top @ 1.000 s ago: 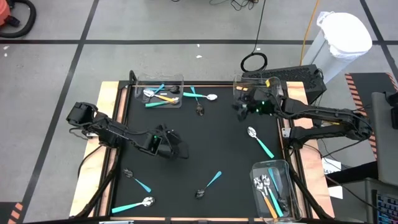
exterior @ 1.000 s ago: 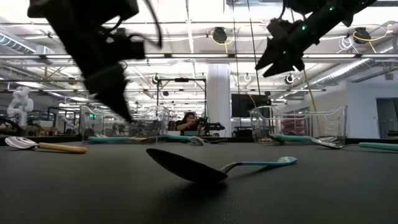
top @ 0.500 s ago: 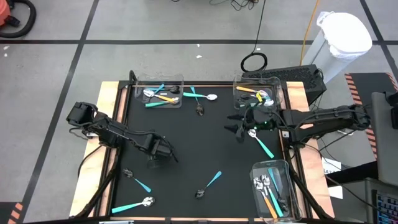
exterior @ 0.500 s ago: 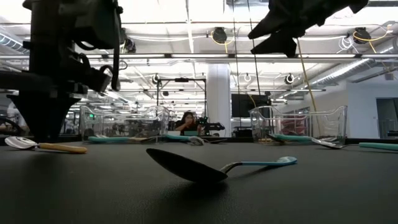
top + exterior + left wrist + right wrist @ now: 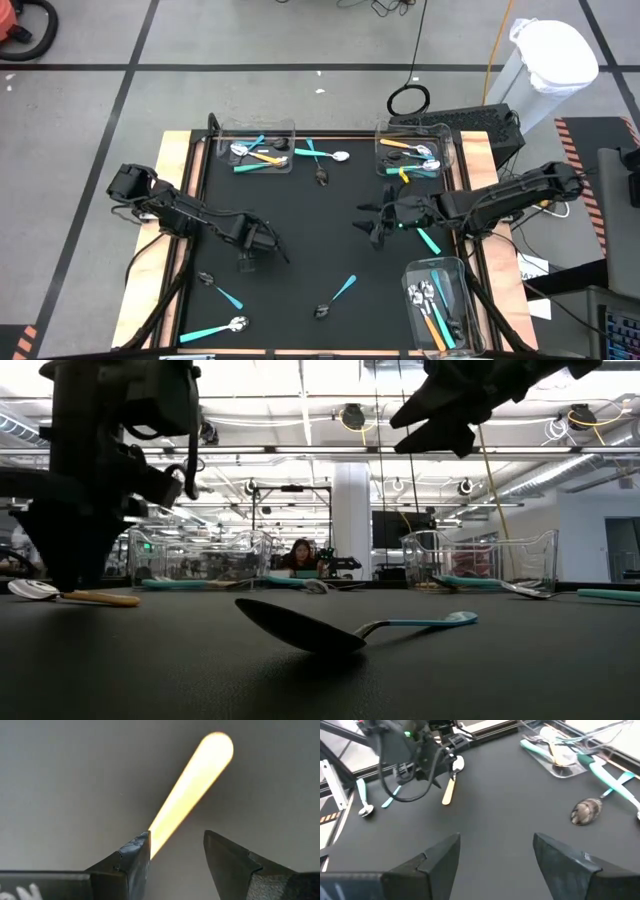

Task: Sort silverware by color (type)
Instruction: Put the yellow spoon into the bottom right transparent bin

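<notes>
Spoons with teal handles lie scattered on the black mat, one near the middle of the near edge and others at the near left. A spoon with an orange-yellow handle lies under my left gripper, which is open and low over the mat. The handle runs between the fingers and disappears behind one fingertip. My right gripper is open, hovers high over the mat's middle and holds nothing. My left gripper comes down from above over the yellow-handled spoon, which lies flat on the mat. One fingertip overlaps the handle near the spoon's neck. Whether it touches the handle, I cannot tell.
Clear bins stand at the far left, the far right and the near right, each holding spoons. A dark-headed teal spoon lies near the far-left bin, and another close to the low camera. A person sits far behind the table.
My right gripper has swung from above the far-right bin toward the near edge and the mat's middle. My left gripper has shifted a little toward the left and near edges and come down close to the mat over the yellow-handled spoon.
</notes>
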